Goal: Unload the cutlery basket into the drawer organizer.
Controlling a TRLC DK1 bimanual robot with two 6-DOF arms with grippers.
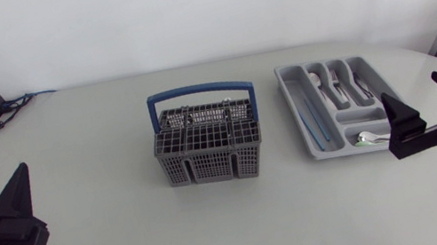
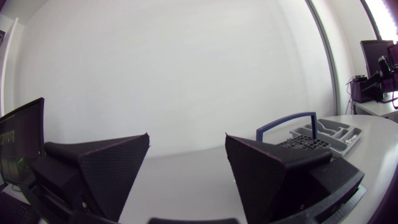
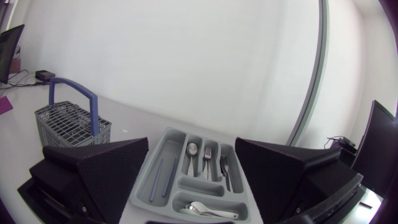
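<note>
Step in hand: we judge that we are between picks, both arms standing back at the sides of the desk (image 1: pixel 113 240).
Left pincer (image 2: pixel 186 140): fingers spread wide, nothing between them, well apart from the basket.
Right pincer (image 3: pixel 191 143): also spread and empty, with the drawer organizer (image 1: pixel 294 114) ahead of it.
Cutlery basket (image 1: pixel 209 147): upright in the middle of the desk, its blue handle (image 1: pixel 200 92) arching over the top.
Basket contents: nothing shows above the grid, and we cannot tell whether anything lies deep in the cells.
Organizer contents: a spoon (image 1: pixel 317 82), a fork (image 1: pixel 336 82) and a darker piece lie in the lengthwise slots, blue sticks (image 1: pixel 314 119) in the long slot, and another spoon (image 1: pixel 372 138) in the crosswise slot.
Approach: if a piece remains, we come straight down beside the handle, not across it.
Grip: we take the piece by its upper end and lift it vertically until it clears the grid, so the basket does not tip or drag.
Placing: we lay it flat beside its own kind.
Risk: a wide finger may catch the grid.
</note>
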